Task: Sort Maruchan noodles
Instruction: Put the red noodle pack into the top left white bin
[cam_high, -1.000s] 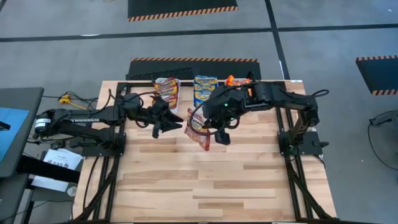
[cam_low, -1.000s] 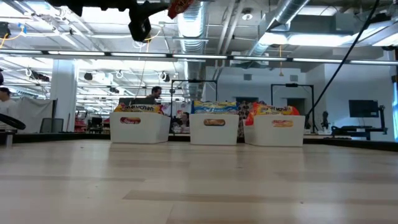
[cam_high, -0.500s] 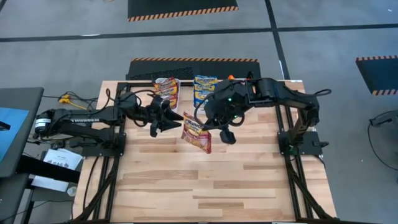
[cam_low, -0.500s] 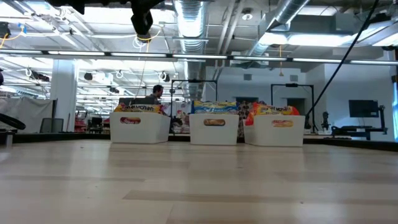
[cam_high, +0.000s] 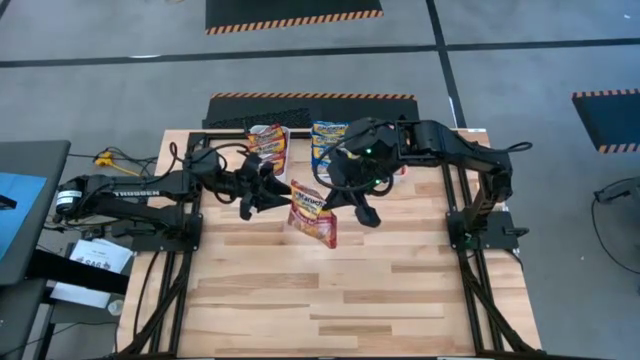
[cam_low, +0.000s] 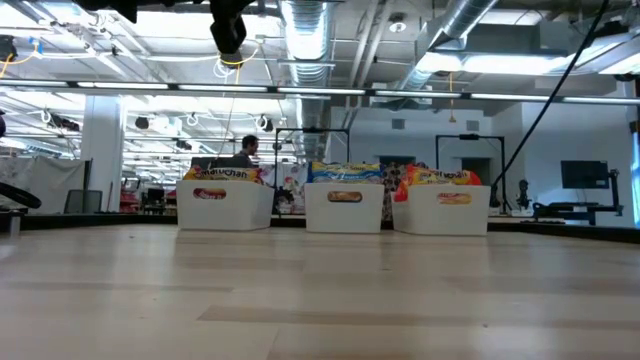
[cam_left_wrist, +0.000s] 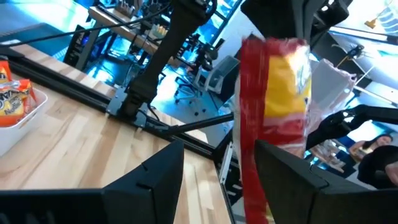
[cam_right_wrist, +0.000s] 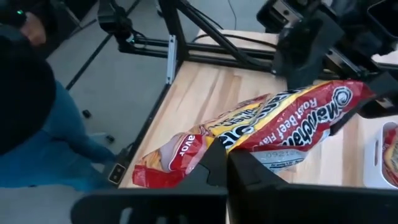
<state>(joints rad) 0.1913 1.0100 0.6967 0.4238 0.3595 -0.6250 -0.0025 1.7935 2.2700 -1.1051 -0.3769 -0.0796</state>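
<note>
A dark red Maruchan packet (cam_high: 312, 213) hangs in the air over the table's middle, in my right gripper (cam_high: 338, 206), which is shut on it. My left gripper (cam_high: 283, 198) is open, and its two fingers (cam_left_wrist: 149, 177) stand on either side of the packet's near end (cam_left_wrist: 273, 118); I cannot tell whether they touch it. Three white bins stand along the far edge. The left one holds red packets (cam_high: 268, 140), the middle one blue packets (cam_high: 330, 140), and the right one orange packets (cam_low: 440, 180), mostly hidden under my right arm in the high view. My right gripper pinches the red packet between its two fingers at the middle of one long edge (cam_right_wrist: 231, 144). The packet lies across the fingers, its printed face toward the wrist camera. It is lifted clear of the table.
The bins (cam_low: 225, 205) (cam_low: 345, 205) (cam_low: 440, 208) line the far edge. Bare wooden table (cam_high: 350, 290) lies toward the near edge. A person in blue trousers (cam_right_wrist: 43, 137) stands beside the table's frame.
My right gripper has carried the red packet a short way toward the table's left edge, up to my left gripper. The packet has turned a little in the air and has risen out of the top of the low view.
</note>
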